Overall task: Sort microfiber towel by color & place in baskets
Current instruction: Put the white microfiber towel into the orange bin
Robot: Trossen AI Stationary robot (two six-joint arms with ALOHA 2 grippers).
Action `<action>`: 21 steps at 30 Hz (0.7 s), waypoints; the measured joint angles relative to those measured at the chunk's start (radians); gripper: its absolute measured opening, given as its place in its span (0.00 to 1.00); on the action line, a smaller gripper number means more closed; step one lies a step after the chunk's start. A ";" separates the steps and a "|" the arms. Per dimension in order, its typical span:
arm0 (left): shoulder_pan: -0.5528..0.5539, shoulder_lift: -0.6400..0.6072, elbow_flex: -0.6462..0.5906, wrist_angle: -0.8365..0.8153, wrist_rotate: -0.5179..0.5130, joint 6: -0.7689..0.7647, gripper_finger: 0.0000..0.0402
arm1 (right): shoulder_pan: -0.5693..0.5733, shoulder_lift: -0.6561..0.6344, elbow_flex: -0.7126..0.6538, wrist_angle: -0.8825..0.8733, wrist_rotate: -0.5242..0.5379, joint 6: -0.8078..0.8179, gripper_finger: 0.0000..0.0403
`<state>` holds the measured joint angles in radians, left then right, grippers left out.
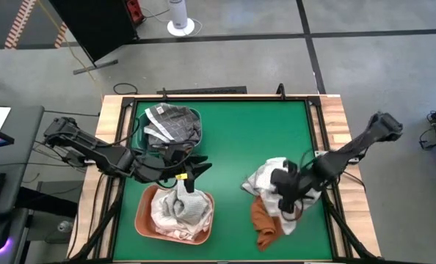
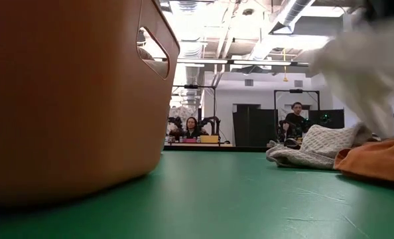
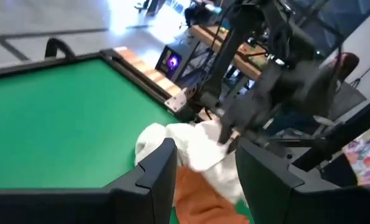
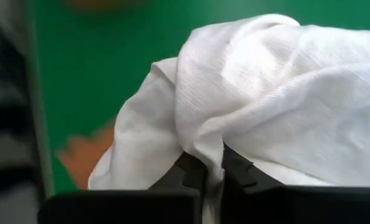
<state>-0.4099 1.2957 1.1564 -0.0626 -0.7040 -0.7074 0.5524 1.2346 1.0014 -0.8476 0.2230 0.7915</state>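
Right wrist view: the right hand [image 4: 213, 171] is clenched on a thin, finely woven white towel [image 4: 266, 93], bunched in soft folds; the left hand [image 1: 196, 170] hangs released above the salmon basket [image 1: 146, 220].

Bare green felt table [image 1: 233, 139] lies open ahead of the left fingers [image 3: 163, 171]; the salmon orange plastic basket [image 1: 146, 218] sits beneath them.

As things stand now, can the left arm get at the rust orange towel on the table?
Probably not easily. The left gripper hangs open over the salmon basket, while the rust orange towel lies across the mat, partly under the white towel that the right gripper holds.
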 joint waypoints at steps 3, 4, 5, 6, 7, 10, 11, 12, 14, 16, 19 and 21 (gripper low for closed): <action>0.010 0.013 0.000 0.020 -0.001 0.036 0.38 | -0.022 -0.074 0.070 0.039 0.106 -0.063 0.09; 0.012 0.018 0.000 0.023 0.000 0.045 0.38 | -0.030 -0.094 0.090 0.064 0.144 -0.088 0.09; 0.013 0.029 0.000 0.033 0.002 0.047 0.38 | -0.037 -0.112 0.106 0.094 0.179 -0.115 0.09; 0.016 0.044 0.000 0.061 0.006 0.050 0.38 | -0.045 -0.128 0.118 0.126 0.207 -0.142 0.10; 0.018 0.058 0.000 0.101 0.011 0.066 0.38 | -0.054 -0.143 0.126 0.163 0.228 -0.167 0.10; 0.018 0.103 0.000 0.249 0.037 0.133 0.39 | -0.084 -0.166 0.139 0.283 0.250 -0.238 0.10; 0.018 0.116 0.000 0.298 0.054 0.146 0.40 | -0.090 -0.168 0.140 0.318 0.251 -0.260 0.10; 0.019 0.130 0.000 0.341 0.068 0.156 0.41 | -0.097 -0.169 0.140 0.348 0.251 -0.278 0.10; 0.024 0.155 0.000 0.406 0.081 0.161 0.44 | -0.108 -0.168 0.140 0.400 0.251 -0.308 0.10; 0.026 0.175 0.000 0.437 0.092 0.155 0.48 | -0.116 -0.162 0.140 0.425 0.251 -0.328 0.10; 0.032 0.191 0.000 0.448 0.105 0.105 0.55 | -0.117 -0.151 0.139 0.437 0.252 -0.337 0.10; 0.036 0.198 0.000 0.455 0.124 0.082 0.60 | -0.118 -0.145 0.139 0.456 0.256 -0.339 0.10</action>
<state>-0.3740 1.4937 1.1564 0.3927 -0.5803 -0.6254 0.4347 1.0896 1.1408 -0.3918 0.4793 0.4528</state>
